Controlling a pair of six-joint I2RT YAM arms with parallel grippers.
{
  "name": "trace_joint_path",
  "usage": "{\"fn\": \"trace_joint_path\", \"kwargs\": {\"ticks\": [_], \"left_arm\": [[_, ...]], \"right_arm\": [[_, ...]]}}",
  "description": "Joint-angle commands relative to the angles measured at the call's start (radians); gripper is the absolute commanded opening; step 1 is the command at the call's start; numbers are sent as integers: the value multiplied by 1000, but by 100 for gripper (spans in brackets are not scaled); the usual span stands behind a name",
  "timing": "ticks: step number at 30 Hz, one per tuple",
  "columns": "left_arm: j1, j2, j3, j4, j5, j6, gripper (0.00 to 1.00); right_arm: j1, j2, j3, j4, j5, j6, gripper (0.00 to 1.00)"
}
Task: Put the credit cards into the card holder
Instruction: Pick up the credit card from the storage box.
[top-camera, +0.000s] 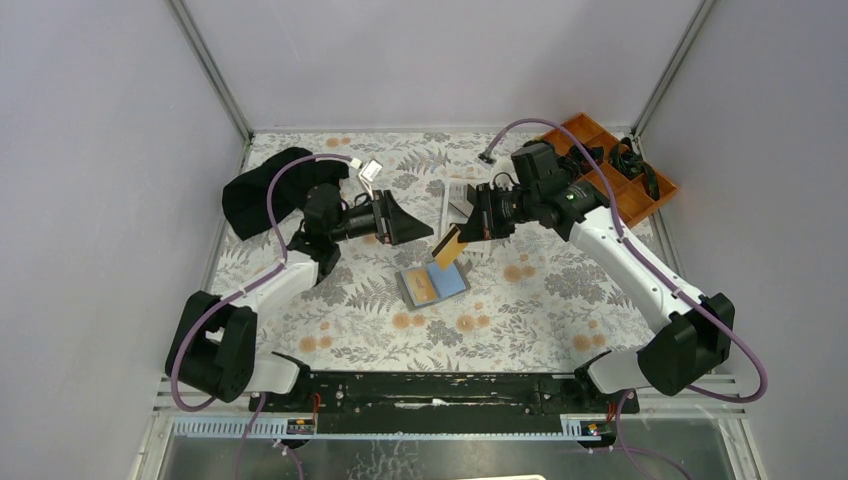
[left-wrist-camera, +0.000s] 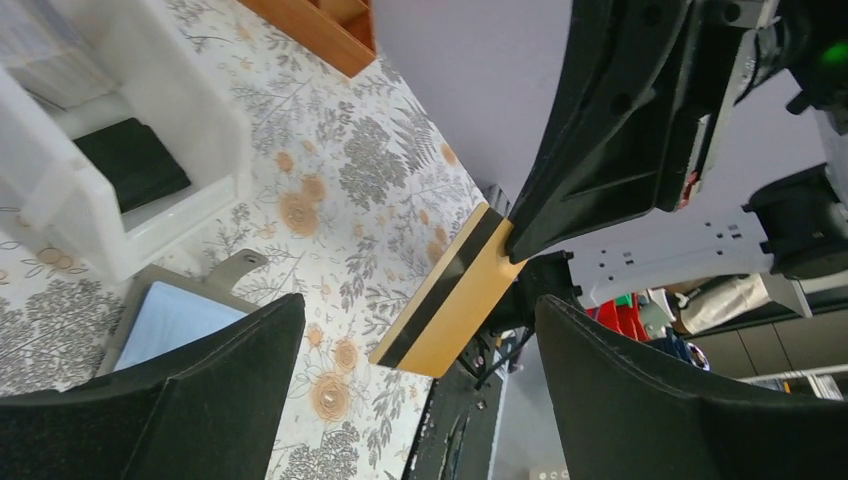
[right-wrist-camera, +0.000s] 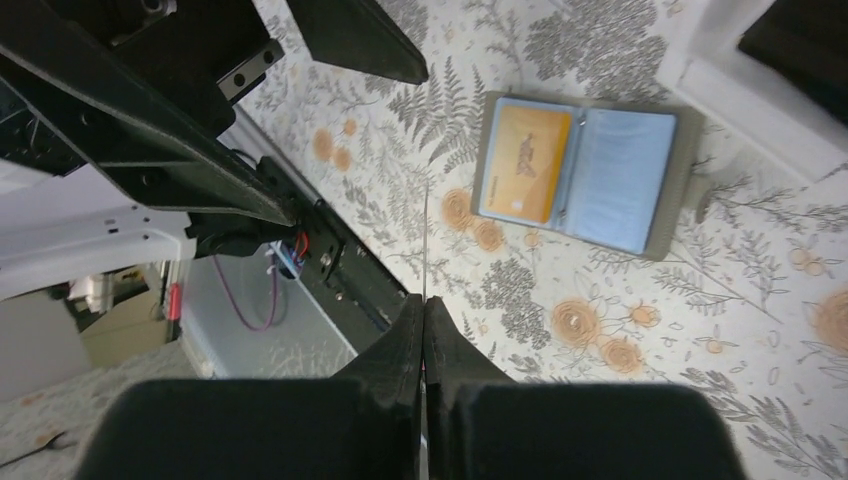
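— Fingers on our right gripper (right-wrist-camera: 424, 305) pinch shut on an orange-gold card (left-wrist-camera: 450, 300), held tilted in the air; our left gripper (top-camera: 412, 226) gapes wide just beside it.
— And the card holder (right-wrist-camera: 628, 180)?
— We see it lying open on the table (top-camera: 540, 300) nearby, an orange card (right-wrist-camera: 525, 165) tucked in one slot.

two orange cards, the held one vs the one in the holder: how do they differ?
Held card is clamped in the right tool, in the air and tilted; slotted card lies flat in a pocket of the open holder. Held card shows a black stripe along one edge in the left wrist view; slotted card shows an orange face with no stripe. Shared: orange-gold colour, rectangular shape.
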Motion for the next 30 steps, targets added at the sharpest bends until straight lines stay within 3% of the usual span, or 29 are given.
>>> {"fn": "trace_joint_path", "kwargs": {"ticks": [1,14,30], "left_arm": [[4,17,30,90,104,-30,91],[0,56,18,156,207,-84,77],[-5,80,-13,164,275,-92,46]], "right_arm": [[6,-25,-10,41,-132,26,0],[6,37,-19,96,-238,58,0],[4,110,-11,150,-292,85,0]]}}
